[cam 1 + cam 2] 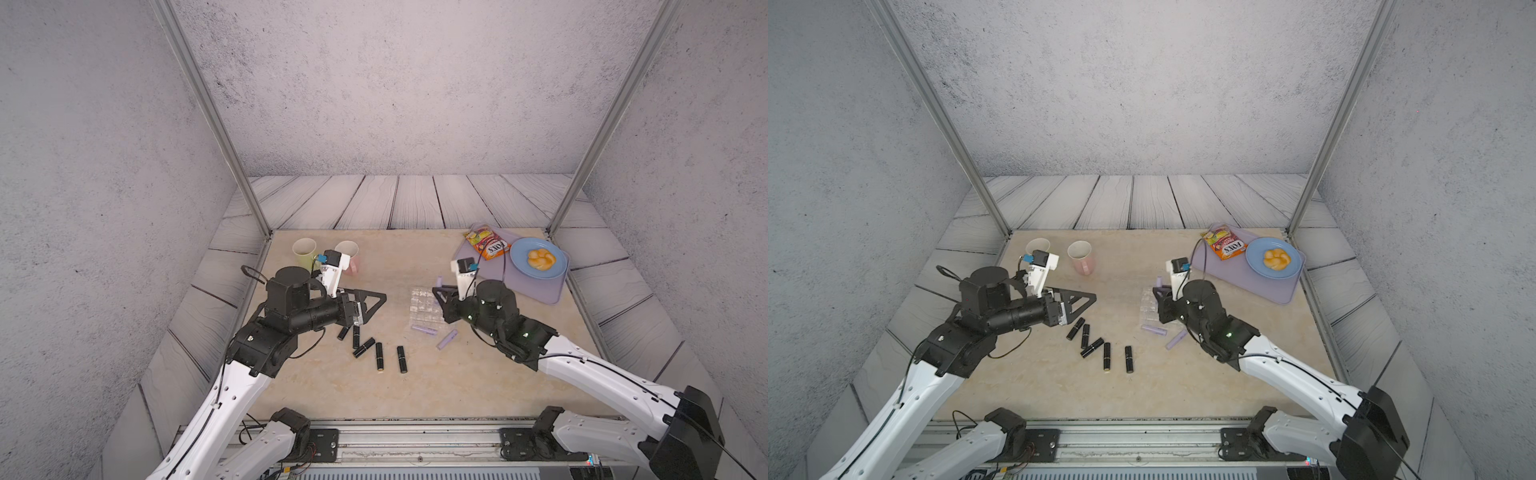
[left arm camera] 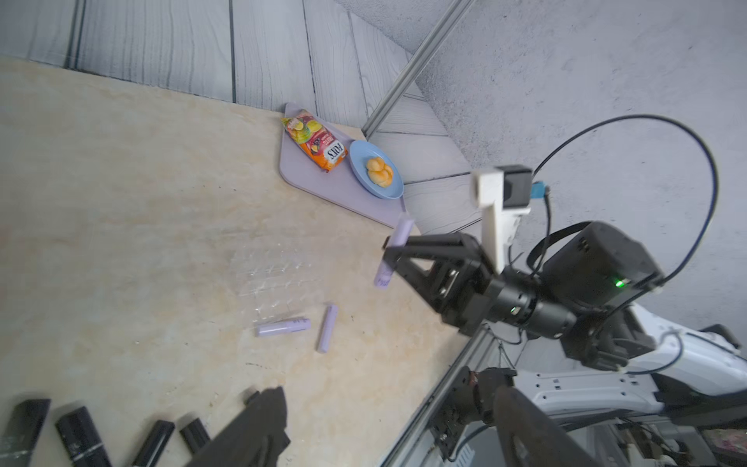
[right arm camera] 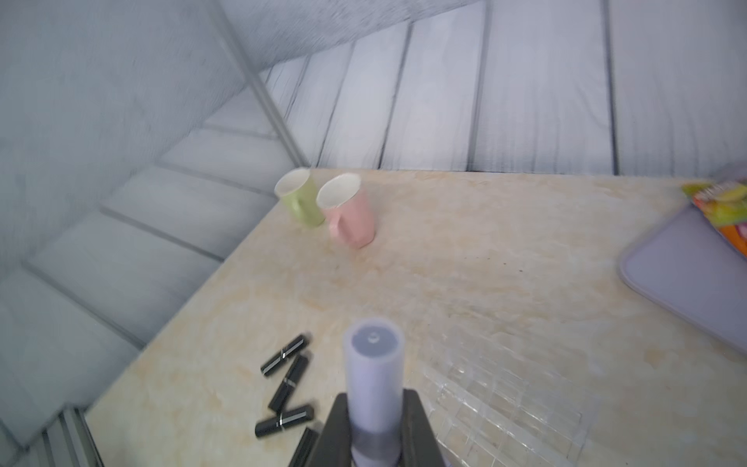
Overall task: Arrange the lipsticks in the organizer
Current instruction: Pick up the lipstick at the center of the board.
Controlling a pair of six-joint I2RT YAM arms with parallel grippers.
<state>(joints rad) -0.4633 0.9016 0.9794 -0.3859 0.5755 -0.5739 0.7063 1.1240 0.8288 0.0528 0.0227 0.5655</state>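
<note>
Lilac lipstick point(image 3: 376, 376) near-upright, crosswise in right jaws.

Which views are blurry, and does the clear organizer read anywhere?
Right wrist view: smeared throughout, held lilac lipstick soft, organizer only faint glints. Left wrist view: background fairly crisp, left gripper's fingers blurred. Both top views: sharp, evenly lit, organizer low-contrast.
</note>
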